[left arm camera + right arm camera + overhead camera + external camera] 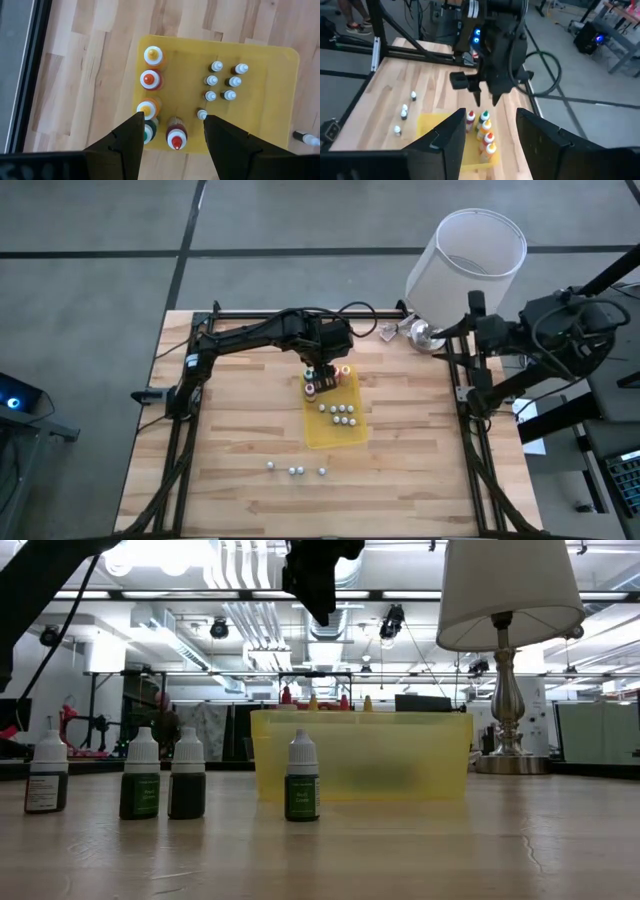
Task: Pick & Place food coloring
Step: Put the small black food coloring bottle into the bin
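1. High view: table point(240, 440) holds everything and nothing has been lifted off it. No drop-off spot is marked, so I can't say where the set is meant to go.
2. Yellow tray point(345, 435) sits mid-table. In the low view it reads as a shallow translucent bin with walls, not a flat sheet.
3. Left arm reaches out over the tray's far end. Left gripper point(320, 367) hangs above the bottles with its fingers spread and nothing between them. Left wrist view confirms it: both fingers point(127, 145) stand clear either side of the cluster and touch nothing.
4. Right gripper point(490, 115) is moving high over the table's right edge near the lamp point(465, 260), fingers apart and empty.
5. Food coloring point(150, 79): five upright bottles at one end of the tray. Four stand in a row along the tray's edge and a red-capped one point(176, 136) is just beside the row. All are still standing, none gripped.
6. Small white-capped droppers point(222, 80): a cluster in the tray, apart from the coloured set, and a few more point(295, 470) stand on the bare wood in front of the tray.
7. Status, my read: this is the approach stage. Pick not done, place not done. Descend, close, lift and transfer are all still left.
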### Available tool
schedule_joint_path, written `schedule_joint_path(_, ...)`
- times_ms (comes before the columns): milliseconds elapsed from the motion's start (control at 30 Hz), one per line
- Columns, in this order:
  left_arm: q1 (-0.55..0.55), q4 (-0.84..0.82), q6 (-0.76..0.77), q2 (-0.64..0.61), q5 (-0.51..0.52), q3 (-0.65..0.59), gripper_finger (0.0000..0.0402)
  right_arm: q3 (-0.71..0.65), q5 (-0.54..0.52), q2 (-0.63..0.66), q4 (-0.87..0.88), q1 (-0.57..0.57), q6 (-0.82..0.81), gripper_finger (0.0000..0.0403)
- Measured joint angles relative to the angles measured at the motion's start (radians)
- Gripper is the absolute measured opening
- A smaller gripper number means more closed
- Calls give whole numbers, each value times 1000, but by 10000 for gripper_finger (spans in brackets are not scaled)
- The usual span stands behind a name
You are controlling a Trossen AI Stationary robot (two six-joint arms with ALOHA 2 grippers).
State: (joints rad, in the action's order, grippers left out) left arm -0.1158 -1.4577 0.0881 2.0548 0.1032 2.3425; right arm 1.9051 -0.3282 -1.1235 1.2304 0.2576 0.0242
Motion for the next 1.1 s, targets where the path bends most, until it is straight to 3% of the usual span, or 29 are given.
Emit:
schedule_joint_path(300, 0, 8, 27, 0, 0, 0, 177, -254, 80, 155, -128, -14, -48, 167)
schedule_joint_path(533, 0, 19, 43, 0, 0, 0, 177, -473, 184, 272, -348, -14, -61, 167)
schedule_joint_path(900, 1, 59, 64, 0, 0, 0, 177, -776, 270, 349, -599, -15, -159, 167)
schedule_joint_path(1100, 1, 60, 71, 0, 0, 0, 177, -955, 318, 394, -850, -20, -181, 167)
